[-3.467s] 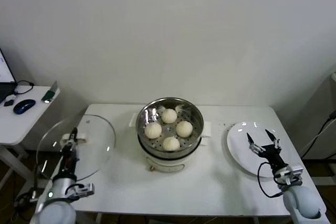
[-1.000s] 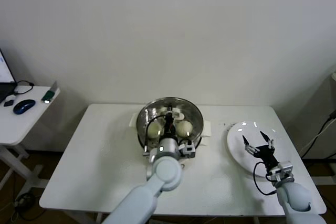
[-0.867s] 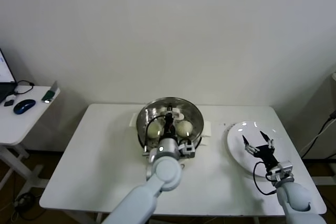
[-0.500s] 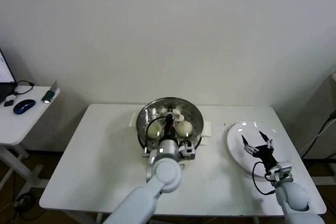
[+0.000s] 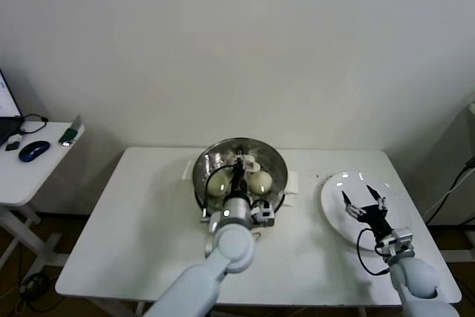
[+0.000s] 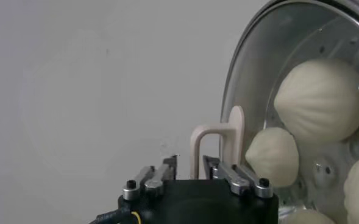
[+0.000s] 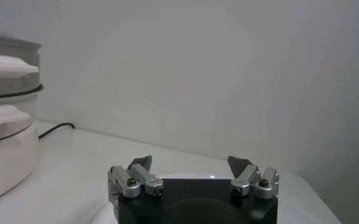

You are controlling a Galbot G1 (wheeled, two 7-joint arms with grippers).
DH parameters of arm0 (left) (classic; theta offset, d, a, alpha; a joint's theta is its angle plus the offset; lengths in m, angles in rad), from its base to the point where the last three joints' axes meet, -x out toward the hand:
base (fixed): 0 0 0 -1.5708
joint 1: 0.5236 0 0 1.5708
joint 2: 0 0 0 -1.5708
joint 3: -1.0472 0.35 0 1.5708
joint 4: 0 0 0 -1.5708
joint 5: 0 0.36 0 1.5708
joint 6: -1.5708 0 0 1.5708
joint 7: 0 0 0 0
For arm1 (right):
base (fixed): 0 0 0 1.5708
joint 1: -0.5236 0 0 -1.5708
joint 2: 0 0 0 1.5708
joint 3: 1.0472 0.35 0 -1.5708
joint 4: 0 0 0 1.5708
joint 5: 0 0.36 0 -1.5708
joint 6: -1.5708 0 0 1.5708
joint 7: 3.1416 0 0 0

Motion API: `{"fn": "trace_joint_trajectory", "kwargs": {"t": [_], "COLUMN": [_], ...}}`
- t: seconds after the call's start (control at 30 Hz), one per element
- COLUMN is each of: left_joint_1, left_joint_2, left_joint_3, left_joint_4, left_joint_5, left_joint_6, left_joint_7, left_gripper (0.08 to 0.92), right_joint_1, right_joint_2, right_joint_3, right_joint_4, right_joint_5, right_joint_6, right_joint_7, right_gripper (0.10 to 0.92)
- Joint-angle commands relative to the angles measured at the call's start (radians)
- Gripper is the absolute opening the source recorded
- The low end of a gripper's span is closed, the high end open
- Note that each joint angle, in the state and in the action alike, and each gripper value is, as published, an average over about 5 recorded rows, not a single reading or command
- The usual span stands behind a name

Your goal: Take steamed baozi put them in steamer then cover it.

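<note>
The steamer (image 5: pixel 277 167) stands mid-table on its white base, with the glass lid (image 6: pixel 240 73) lying over it. Cream baozi (image 5: pixel 260 181) show through the glass, and the left wrist view has them (image 6: pixel 319 100) close up. My left gripper (image 5: pixel 237 174) reaches over the lid. Its fingers (image 6: pixel 167 165) are slightly parted on either side of the pale lid handle (image 6: pixel 225 131), with small gaps, so it is open. My right gripper (image 5: pixel 364 204) hovers open over the white plate (image 5: pixel 334 198), holding nothing.
The white table (image 5: pixel 148 235) has bare surface to the left of the steamer and in front of it. A side table at far left carries a blue mouse (image 5: pixel 34 151) and a small device (image 5: pixel 69 136). The steamer's side (image 7: pixel 8 73) shows in the right wrist view.
The lid was carried from the table's left side onto the steamer. In the last half second my left fingers parted off its handle. The right arm barely moved.
</note>
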Motion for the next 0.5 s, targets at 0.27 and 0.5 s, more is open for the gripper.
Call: {"fn": "trace_joint_trajectory", "kwargs": {"t": [0.27, 0.5], "left_joint_1": [0.081, 0.163], "left_joint_2": [0.105, 0.133], "left_joint_3": [-0.025, -0.062], "left_joint_4": [-0.208, -0.329], "left_joint_5": [-0.055, -0.093], "left_joint_6": [0.049, 0.046], "left_joint_7": [0.019, 0.043], "left_gripper": [0.628, 0.8], "right_joint_1": [0.005, 0.009], "right_joint_2": [-0.005, -0.008], "right_joint_3": [0.011, 0.01], "right_joint_4": [0.034, 0.047], "right_joint_5": [0.008, 0.031], "right_joint_6": [-0.087, -0.116], "right_joint_7": [0.008, 0.018], "right_gripper": [0.823, 0.823]}}
